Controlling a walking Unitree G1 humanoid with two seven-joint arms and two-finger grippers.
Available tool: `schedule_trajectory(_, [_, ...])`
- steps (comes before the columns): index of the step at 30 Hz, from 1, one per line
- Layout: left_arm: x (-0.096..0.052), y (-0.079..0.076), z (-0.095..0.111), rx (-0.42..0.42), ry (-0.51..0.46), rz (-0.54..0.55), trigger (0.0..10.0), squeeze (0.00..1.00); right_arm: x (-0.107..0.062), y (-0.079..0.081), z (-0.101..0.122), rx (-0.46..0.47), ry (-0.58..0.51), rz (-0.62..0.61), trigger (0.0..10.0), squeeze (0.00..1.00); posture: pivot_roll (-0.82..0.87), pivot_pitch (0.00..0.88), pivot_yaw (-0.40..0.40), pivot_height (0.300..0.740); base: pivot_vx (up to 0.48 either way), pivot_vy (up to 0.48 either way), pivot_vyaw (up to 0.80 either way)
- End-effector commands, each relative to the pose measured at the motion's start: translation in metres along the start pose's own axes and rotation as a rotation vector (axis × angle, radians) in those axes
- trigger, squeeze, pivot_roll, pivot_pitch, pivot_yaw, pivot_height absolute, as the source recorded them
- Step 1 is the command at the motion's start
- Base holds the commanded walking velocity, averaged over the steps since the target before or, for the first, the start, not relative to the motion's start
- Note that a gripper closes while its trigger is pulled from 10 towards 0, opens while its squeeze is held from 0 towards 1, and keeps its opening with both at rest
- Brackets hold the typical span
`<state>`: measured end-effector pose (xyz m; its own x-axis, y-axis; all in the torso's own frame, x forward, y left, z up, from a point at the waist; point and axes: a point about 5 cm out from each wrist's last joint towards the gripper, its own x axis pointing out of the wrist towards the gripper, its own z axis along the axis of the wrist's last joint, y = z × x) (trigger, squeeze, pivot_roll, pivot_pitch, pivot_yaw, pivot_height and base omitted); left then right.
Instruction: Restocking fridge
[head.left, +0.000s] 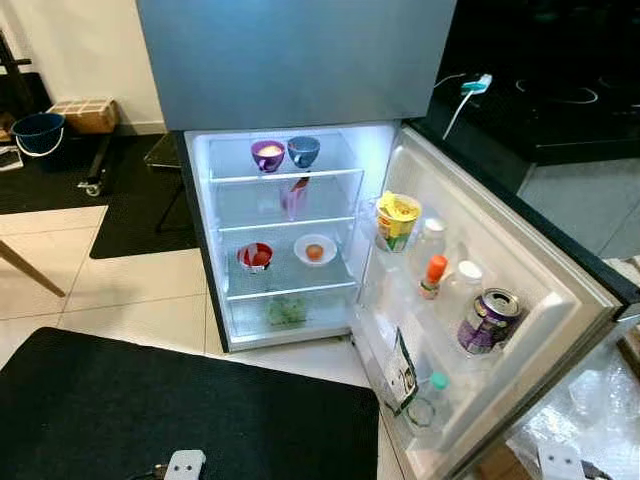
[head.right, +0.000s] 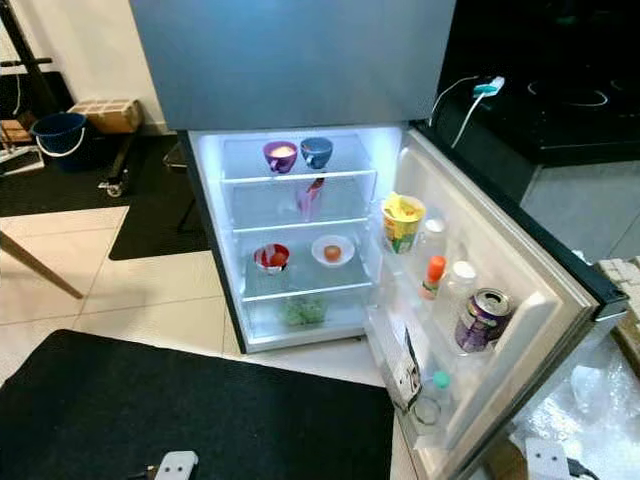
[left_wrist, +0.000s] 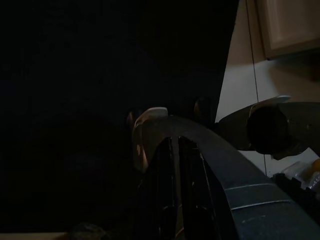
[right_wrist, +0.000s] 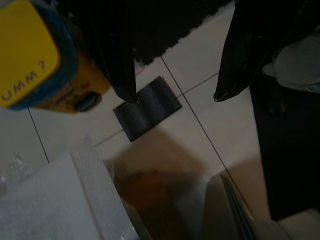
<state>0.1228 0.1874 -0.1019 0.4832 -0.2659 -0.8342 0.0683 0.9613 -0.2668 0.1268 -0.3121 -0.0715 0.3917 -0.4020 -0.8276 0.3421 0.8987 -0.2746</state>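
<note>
While the fridge (head.left: 200, 170) stands open well ahead, both arms hang low, so this looks like the fetch step: nothing's in hand yet.

Right gripper (right_wrist: 175, 97): fingers spread wide apart, empty, aimed at the tiled floor (right_wrist: 200, 130). Just beside one fingertip sits a yellow package (right_wrist: 30, 55) w/ a blue edge, prob. the next thing to stock, tho it's close to the lens and I can't tell what it rests on. Below the fingers lies a small dark square (right_wrist: 147, 107), and pale plastic wrap (right_wrist: 55, 200) nearer the camera. Left gripper (left_wrist: 176, 165): fingers nearly together, nothing between them, hanging in shade.

Next move, I'd guess: close the right fingers on the package, then lift and carry fwd.

Farther out, a black mat (head.left: 180, 410) lies between robot and fridge. The door (head.left: 520, 270) swings out on the right-arm side, racks crowded w/ a can (head.left: 488, 320) and bottles. Inner shelves (head.left: 290, 290) have open room between the bowls; the door's edge is the thing to clear.
</note>
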Motion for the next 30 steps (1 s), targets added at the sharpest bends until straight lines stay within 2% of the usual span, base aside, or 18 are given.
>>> schedule_trajectory(1, [-0.003, 0.003, -0.008, 0.007, 0.042, -0.005, 10.0, 0.00, 0.000, -0.013, 0.001, 0.049, -0.001, -0.060, 10.0, 0.00, 0.07, 0.000, -0.011, 0.740, 0.000, 0.000, 0.00])
schedule_trajectory(2, [-0.003, 0.003, -0.008, 0.007, 0.042, -0.005, 10.0, 0.00, 0.000, -0.013, 0.001, 0.049, -0.001, -0.060, 10.0, 0.00, 0.07, 0.000, -0.011, 0.740, 0.000, 0.000, 0.00])
schedule_trajectory(10, [-0.002, 0.001, -0.007, 0.003, 0.040, -0.009, 10.0, 0.00, -0.005, -0.062, 0.019, 0.187, -0.080, -0.236, 10.0, 0.00, 0.06, 0.000, -0.032, 0.740, 0.000, 0.000, 0.00])
schedule_trajectory(12, [-0.001, 0.000, -0.007, 0.000, 0.038, -0.011, 10.0, 0.00, -0.006, -0.066, 0.022, 0.198, -0.091, -0.249, 10.0, 0.00, 0.06, 0.000, -0.032, 0.740, 0.000, 0.000, 0.00])
schedule_trajectory(13, [0.000, -0.004, -0.007, -0.009, 0.036, -0.015, 10.0, 0.00, -0.008, -0.076, 0.030, 0.216, -0.119, -0.279, 10.0, 0.00, 0.05, 0.000, -0.041, 0.740, 0.000, 0.000, 0.00])
schedule_trajectory(14, [0.000, -0.004, -0.007, -0.009, 0.036, -0.015, 10.0, 0.00, -0.008, -0.076, 0.030, 0.216, -0.119, -0.279, 10.0, 0.00, 0.05, 0.000, -0.041, 0.740, 0.000, 0.000, 0.00])
schedule_trajectory(17, [0.002, -0.008, -0.010, -0.017, 0.041, -0.021, 10.0, 0.00, -0.012, -0.093, 0.050, 0.264, -0.196, -0.327, 10.0, 0.00, 0.03, 0.000, -0.044, 0.740, 0.000, 0.000, 0.00])
schedule_trajectory(20, [0.002, -0.009, -0.011, -0.018, 0.042, -0.022, 10.0, 0.00, -0.014, -0.096, 0.055, 0.280, -0.216, -0.335, 10.0, 0.00, 0.03, 0.000, -0.044, 0.740, 0.000, 0.000, 0.00])
schedule_trajectory(21, [0.001, -0.009, -0.012, -0.021, 0.046, -0.023, 10.0, 0.00, -0.016, -0.101, 0.064, 0.306, -0.255, -0.341, 10.0, 0.00, 0.02, 0.000, -0.045, 0.740, 0.000, 0.000, 0.00])
schedule_trajectory(23, [0.001, -0.009, -0.012, -0.021, 0.046, -0.023, 10.0, 0.00, -0.016, -0.101, 0.064, 0.306, -0.255, -0.341, 10.0, 0.00, 0.02, 0.000, -0.045, 0.740, 0.000, 0.000, 0.00])
schedule_trajectory(24, [0.001, -0.009, -0.013, -0.021, 0.048, -0.024, 10.0, 0.00, -0.017, -0.106, 0.071, 0.323, -0.286, -0.348, 10.0, 0.00, 0.02, 0.000, -0.044, 0.740, 0.000, 0.000, 0.00])
schedule_trajectory(25, [0.001, -0.007, -0.013, -0.026, 0.047, -0.020, 10.0, 0.00, -0.021, -0.108, 0.090, 0.374, -0.375, -0.330, 10.0, 0.00, 0.02, 0.000, -0.043, 0.740, 0.000, 0.000, 0.00])
schedule_trajectory(30, [0.001, -0.006, -0.010, -0.028, 0.038, -0.018, 10.0, 0.00, -0.024, -0.103, 0.112, 0.434, -0.482, -0.252, 10.0, 0.00, 0.02, 0.000, -0.041, 0.740, 0.000, 0.000, 0.00])
